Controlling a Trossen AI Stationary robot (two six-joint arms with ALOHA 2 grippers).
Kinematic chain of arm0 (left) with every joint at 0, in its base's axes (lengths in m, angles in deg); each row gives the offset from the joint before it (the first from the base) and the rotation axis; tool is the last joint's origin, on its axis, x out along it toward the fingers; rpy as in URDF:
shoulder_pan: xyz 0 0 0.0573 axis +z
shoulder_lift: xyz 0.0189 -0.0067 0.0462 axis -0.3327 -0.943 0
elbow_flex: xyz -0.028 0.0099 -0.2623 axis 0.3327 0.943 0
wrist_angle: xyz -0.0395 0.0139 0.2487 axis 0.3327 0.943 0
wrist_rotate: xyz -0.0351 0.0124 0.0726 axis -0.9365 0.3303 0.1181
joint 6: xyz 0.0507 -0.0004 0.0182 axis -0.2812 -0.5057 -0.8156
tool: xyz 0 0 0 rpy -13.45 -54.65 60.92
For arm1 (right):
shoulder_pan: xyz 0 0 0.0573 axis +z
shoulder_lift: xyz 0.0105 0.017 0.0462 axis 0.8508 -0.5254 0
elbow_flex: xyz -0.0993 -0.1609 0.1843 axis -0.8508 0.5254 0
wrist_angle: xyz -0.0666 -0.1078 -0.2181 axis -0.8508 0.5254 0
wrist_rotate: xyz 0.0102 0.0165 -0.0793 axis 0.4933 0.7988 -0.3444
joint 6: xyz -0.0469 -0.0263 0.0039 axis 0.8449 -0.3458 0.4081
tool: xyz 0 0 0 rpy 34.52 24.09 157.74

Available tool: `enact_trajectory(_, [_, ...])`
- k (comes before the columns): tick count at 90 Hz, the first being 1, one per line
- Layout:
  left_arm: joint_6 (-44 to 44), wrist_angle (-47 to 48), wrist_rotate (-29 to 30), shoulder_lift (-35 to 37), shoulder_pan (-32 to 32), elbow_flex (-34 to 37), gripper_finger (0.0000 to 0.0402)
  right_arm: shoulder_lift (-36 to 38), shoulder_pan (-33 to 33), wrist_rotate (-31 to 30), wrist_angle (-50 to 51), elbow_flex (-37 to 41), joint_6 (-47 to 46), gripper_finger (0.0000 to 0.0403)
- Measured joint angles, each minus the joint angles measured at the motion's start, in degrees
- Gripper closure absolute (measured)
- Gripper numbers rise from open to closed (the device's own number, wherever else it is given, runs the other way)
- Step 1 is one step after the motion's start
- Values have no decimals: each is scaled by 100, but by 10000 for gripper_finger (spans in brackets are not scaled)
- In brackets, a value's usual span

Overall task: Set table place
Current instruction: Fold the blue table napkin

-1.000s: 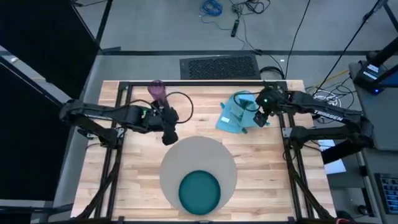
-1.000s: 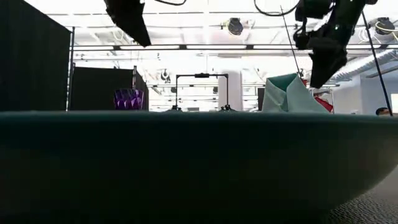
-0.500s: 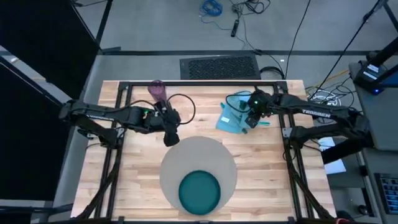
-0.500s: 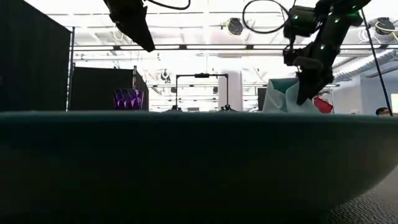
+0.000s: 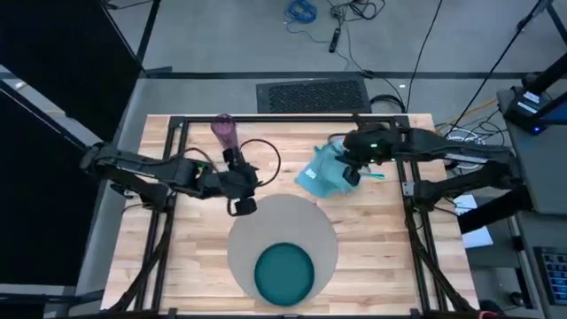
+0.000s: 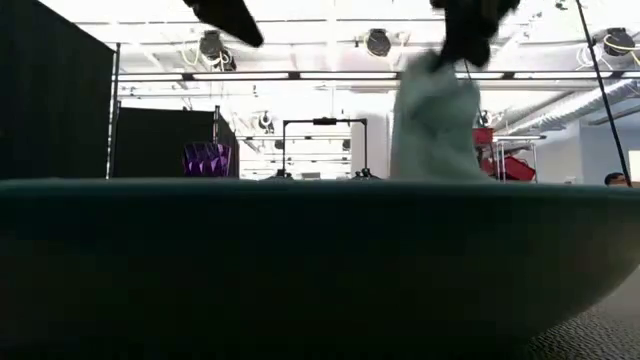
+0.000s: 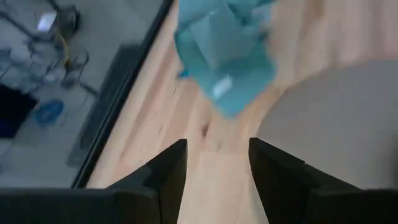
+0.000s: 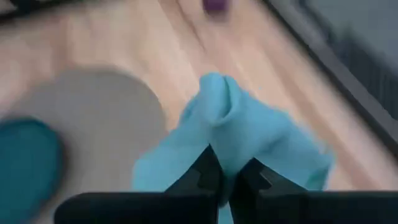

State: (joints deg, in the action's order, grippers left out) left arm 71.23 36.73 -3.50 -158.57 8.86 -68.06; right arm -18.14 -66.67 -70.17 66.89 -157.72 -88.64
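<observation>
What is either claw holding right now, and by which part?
The right claw pinches the napkin by a bunched fold near its top, lifting it. The left claw is open, holding nothing.

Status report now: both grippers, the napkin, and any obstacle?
Right gripper shut on napkin, lifted off table. Left gripper open, hovering at mat edge. Nothing in the way.

low view mostly blocked by teal plate (image 6: 320, 260), cutlery hidden, right wrist view blurred
</observation>
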Motion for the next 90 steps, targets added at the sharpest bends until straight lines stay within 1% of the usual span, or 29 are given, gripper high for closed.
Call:
enact_trajectory(5, [-110, -247, 21, 1, -44, 12, 244, 23, 216, -16, -67, -409, 5, 403])
enact_trajectory(10, [-299, -863, 35, -6, -80, 170, 244, 24, 396, -17, -164, -752, 7, 403])
enact_trajectory(14, [-535, -1577, 9, -6, -117, 394, 244, 13, 514, -18, -262, -951, 24, 403])
enact_trajectory(21, [-984, -3113, -140, -10, -168, 886, 244, -39, 632, -17, -406, -1205, 34, 403])
enact_trajectory(27, [-1276, -4210, -338, -13, -193, 1356, 244, -81, 676, -23, -440, -1368, 73, 403])
enact_trajectory(34, [-1318, -5012, -505, -34, -169, 1809, 244, -128, 678, -30, -444, -1566, 117, 403])
enact_trajectory(45, [-1304, -5253, -425, -45, -98, 2227, 244, -158, 652, -15, -437, -1769, 154, 403])
enact_trajectory(58, [-1296, -5460, -330, -45, -214, 2321, 244, -223, 650, -32, -414, -1850, 216, 403])
enact_trajectory(69, [-1324, -5755, 126, -45, -502, 2321, 244, -231, 554, -42, -488, -1860, 252, 403])
enact_trajectory(75, [-1056, -5830, 287, -61, -654, 2320, 244, -252, 465, -52, -492, -1860, 267, 403])
enact_trajectory(80, [-628, -5995, 241, -172, -718, 2319, 244, -261, 384, -42, -500, -1860, 270, 403])
enact_trajectory(90, [65, -6453, -231, -576, -715, 2319, 244, -289, 277, 14, -663, -1860, 292, 403])
